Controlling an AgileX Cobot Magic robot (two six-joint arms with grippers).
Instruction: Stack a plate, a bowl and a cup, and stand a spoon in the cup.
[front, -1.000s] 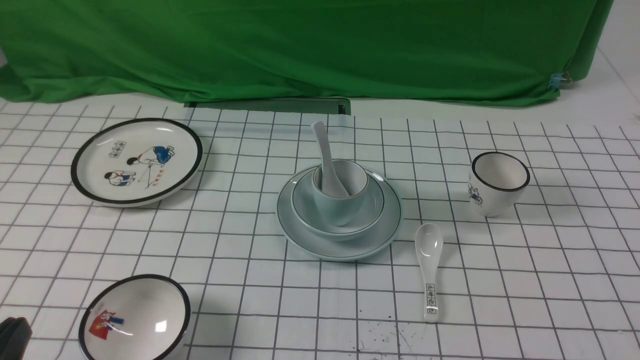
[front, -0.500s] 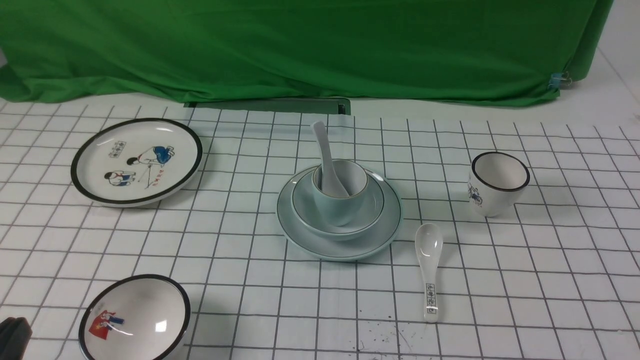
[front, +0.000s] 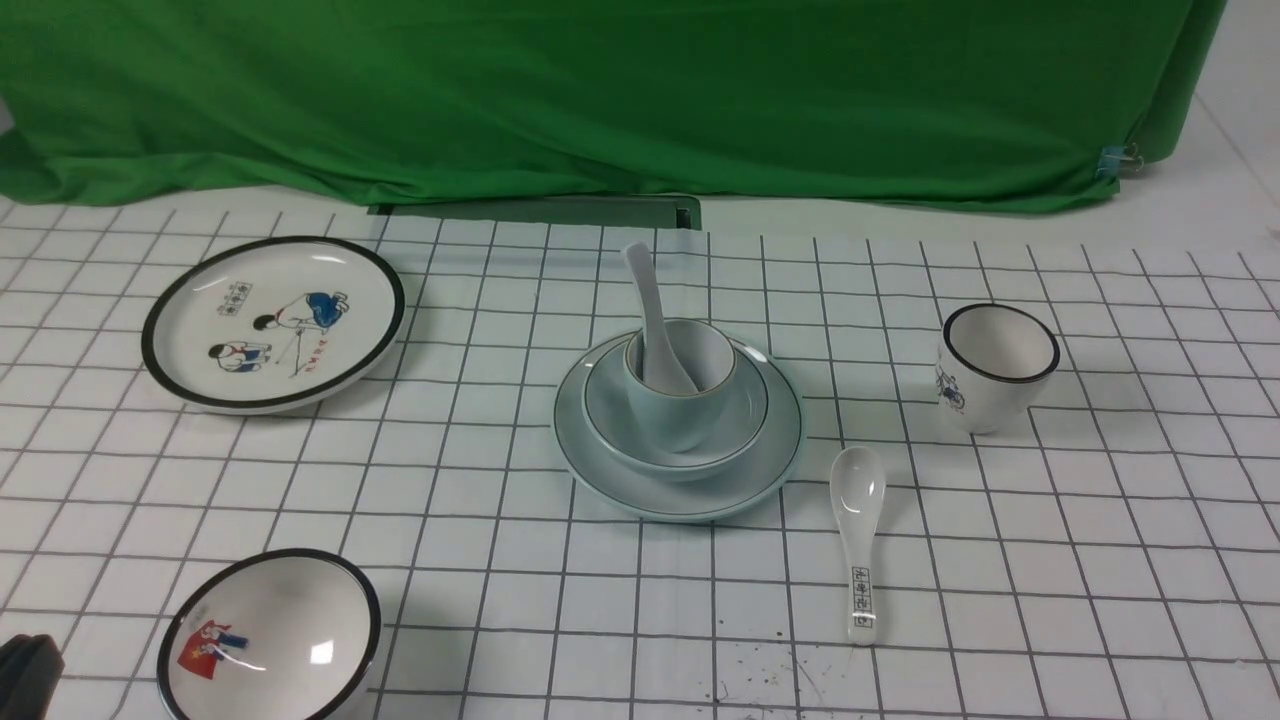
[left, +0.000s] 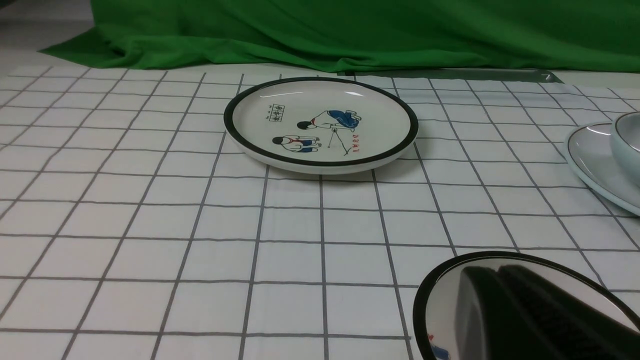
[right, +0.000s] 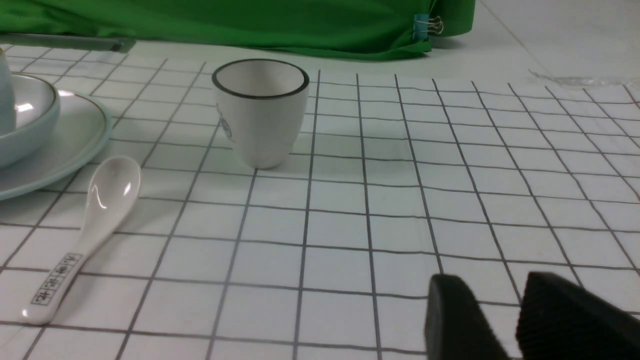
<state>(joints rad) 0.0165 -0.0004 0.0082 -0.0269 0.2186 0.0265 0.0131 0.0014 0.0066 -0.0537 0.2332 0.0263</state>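
The pale blue-green plate (front: 600, 470) lies mid-table. The matching bowl (front: 612, 425) sits on it, and the small cup (front: 668, 420) stands in the bowl. The plain white spoon (front: 650, 300) stands in the cup, its handle leaning up and to the left. The plate's edge (left: 585, 155) and the bowl (left: 627, 140) also show in the left wrist view, and the plate (right: 65, 150) and bowl (right: 25, 120) in the right wrist view. My left gripper (left: 499, 270) is shut and empty, well above the table, short of and left of a picture bowl at the front left. My right gripper (right: 492, 287) is open and empty, well above the cloth at the front right.
A white black-rimmed plate with cartoon figures (front: 270, 320) lies at the back left. A black-rimmed picture bowl (front: 270, 640) sits at the front left. A white black-rimmed cup (front: 995, 365) stands right. A spoon with black characters (front: 860, 530) lies beside the plate. Green cloth (front: 600, 90) hangs behind.
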